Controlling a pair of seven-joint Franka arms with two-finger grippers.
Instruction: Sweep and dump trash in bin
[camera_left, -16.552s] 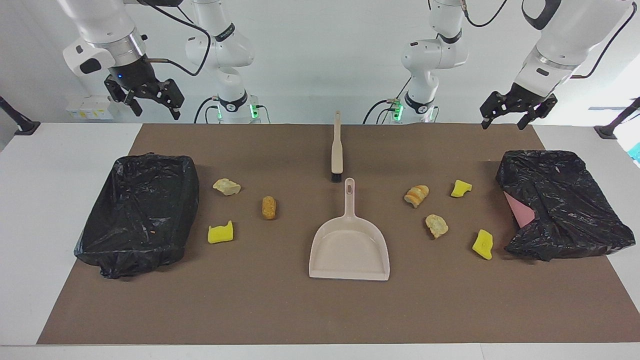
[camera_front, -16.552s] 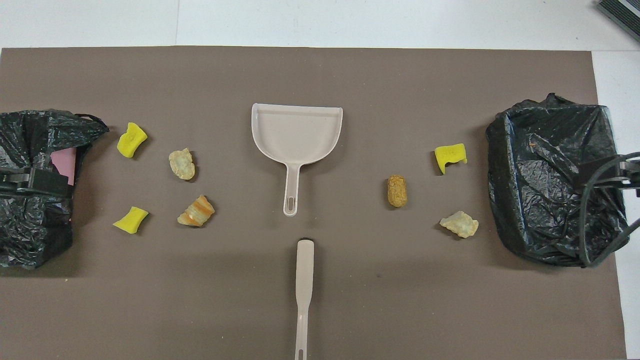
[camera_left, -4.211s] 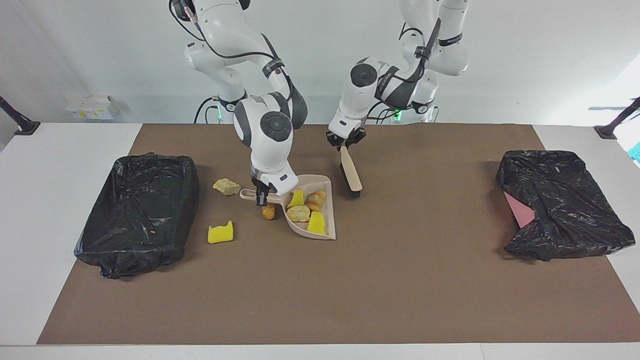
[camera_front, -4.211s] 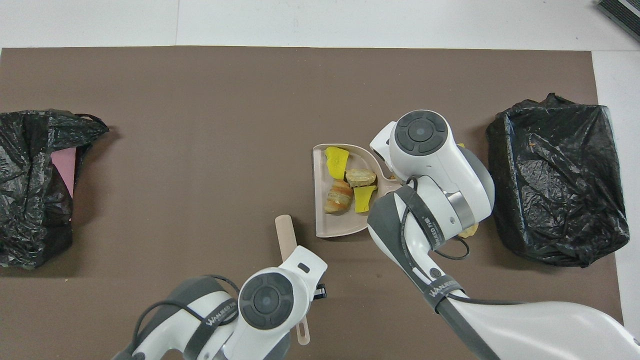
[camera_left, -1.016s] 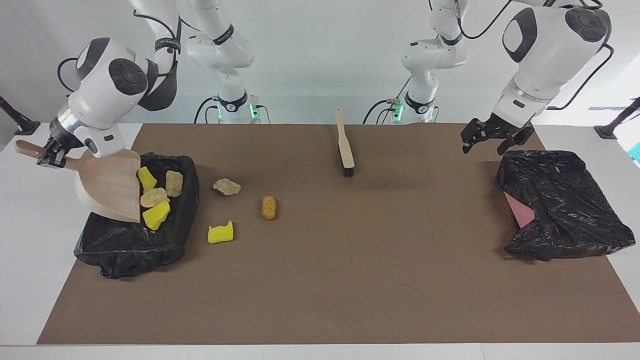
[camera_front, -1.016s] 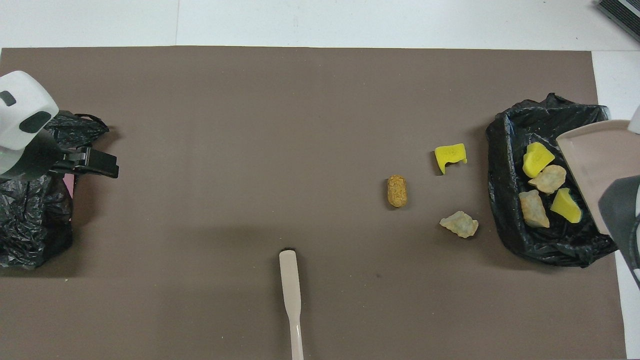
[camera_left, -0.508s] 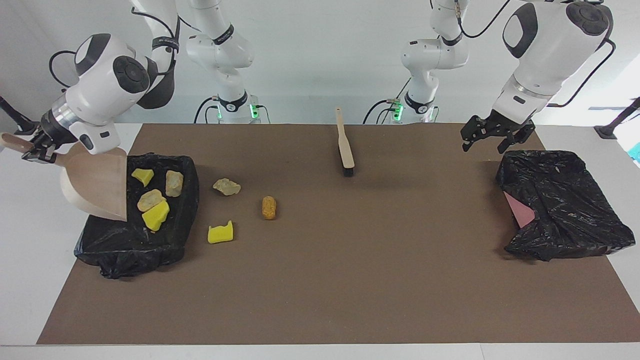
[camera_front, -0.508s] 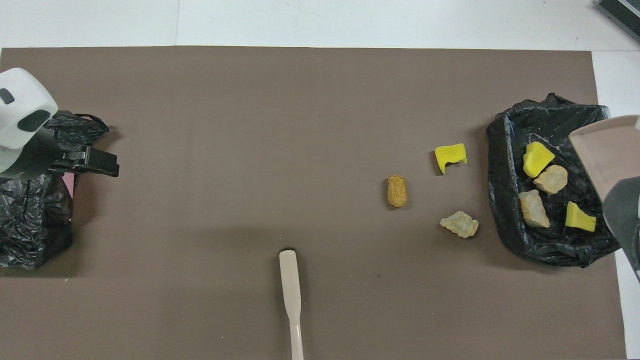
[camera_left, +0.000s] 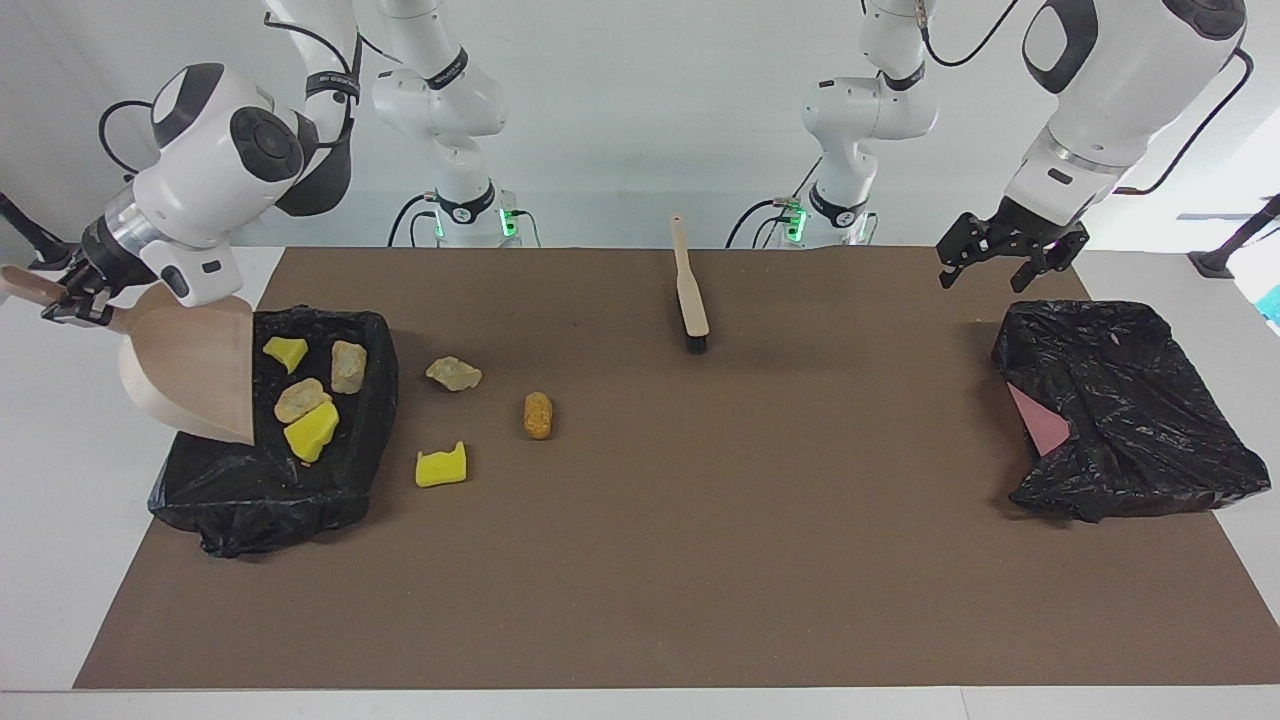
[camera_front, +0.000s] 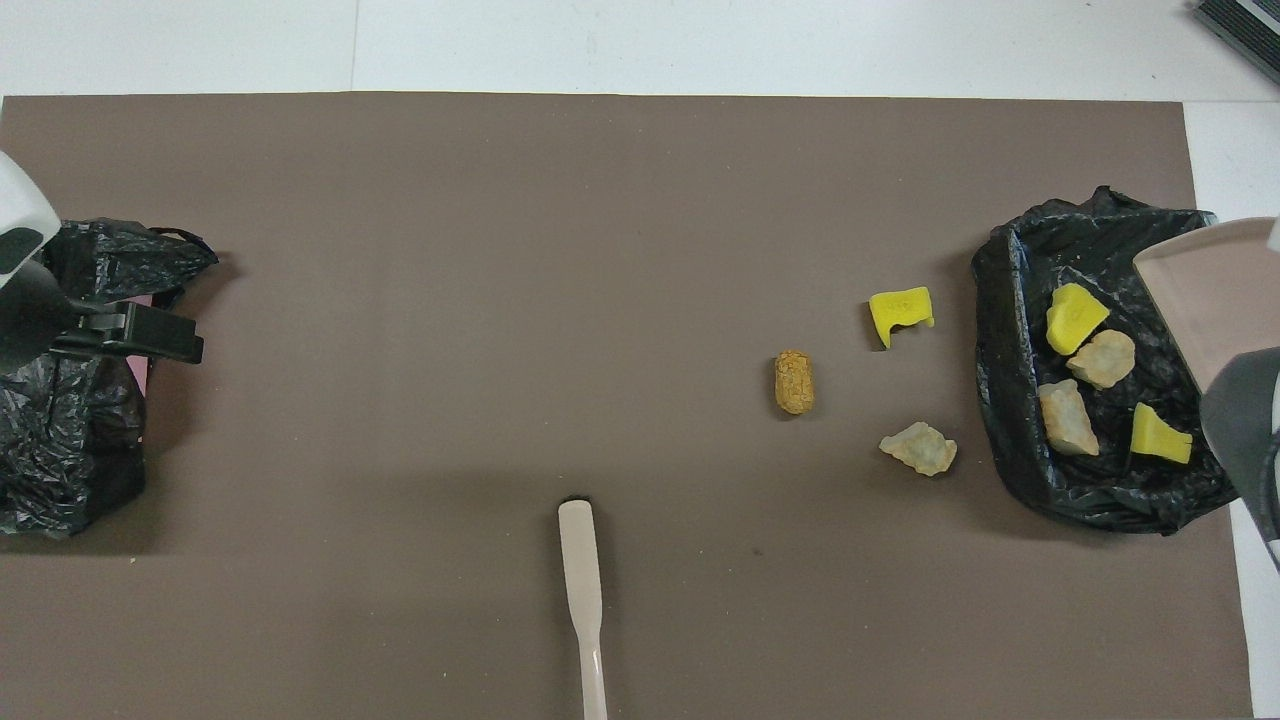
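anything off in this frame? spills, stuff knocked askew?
One oddity: the black bag-lined bin at the left arm's end sits crumpled, a pink patch exposed at its edge. Three trash bits lie unswept on the brown mat beside the other bin. Nothing looks spilled.

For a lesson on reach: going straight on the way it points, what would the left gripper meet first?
Probably the crumpled black plastic bin bag: the open left gripper hangs over its edge. Depth is unclear, so it could land on the brown mat beside it.
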